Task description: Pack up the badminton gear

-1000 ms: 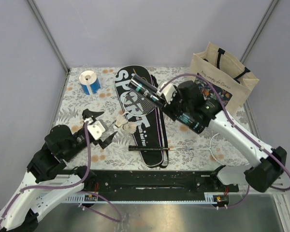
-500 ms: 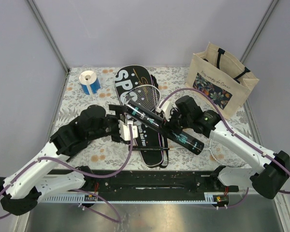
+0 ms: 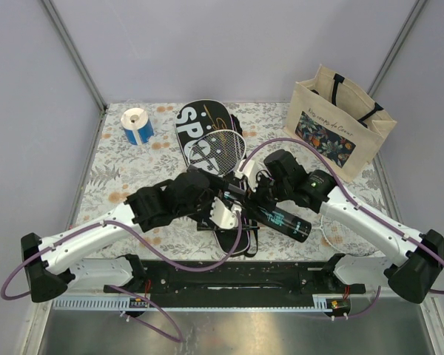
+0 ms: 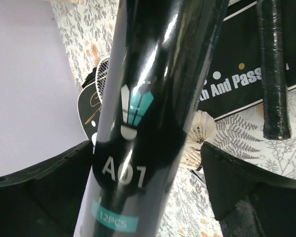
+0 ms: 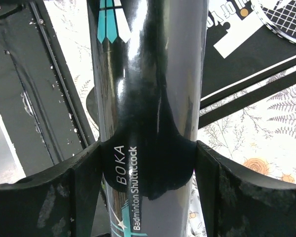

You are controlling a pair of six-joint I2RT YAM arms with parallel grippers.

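Note:
The long black tube with teal print (image 3: 281, 218) lies slanted over the black SPORT case (image 3: 196, 137). My right gripper (image 3: 260, 198) is shut on the tube, and both fingers press its sides in the right wrist view (image 5: 148, 148). My left gripper (image 3: 231, 207) straddles the tube's upper half. It is open: in the left wrist view (image 4: 147, 148) a gap shows between the tube (image 4: 153, 98) and the right finger (image 4: 237, 187). A white shuttlecock (image 4: 200, 140) lies on the table under it. A white-framed racket head (image 3: 226, 148) rests on the case. A black racket grip (image 4: 274, 74) crosses the case.
The beige tote bag (image 3: 333, 126) stands at the back right. The blue-and-white tape roll (image 3: 137, 124) sits at the back left. Part of a white racket hoop (image 3: 327, 222) shows under the right arm. A black rail (image 3: 229, 277) runs along the near edge.
My right gripper has brought the tube down and nearer from the back. My left arm has swung right across the case and put its open jaws around the tube.

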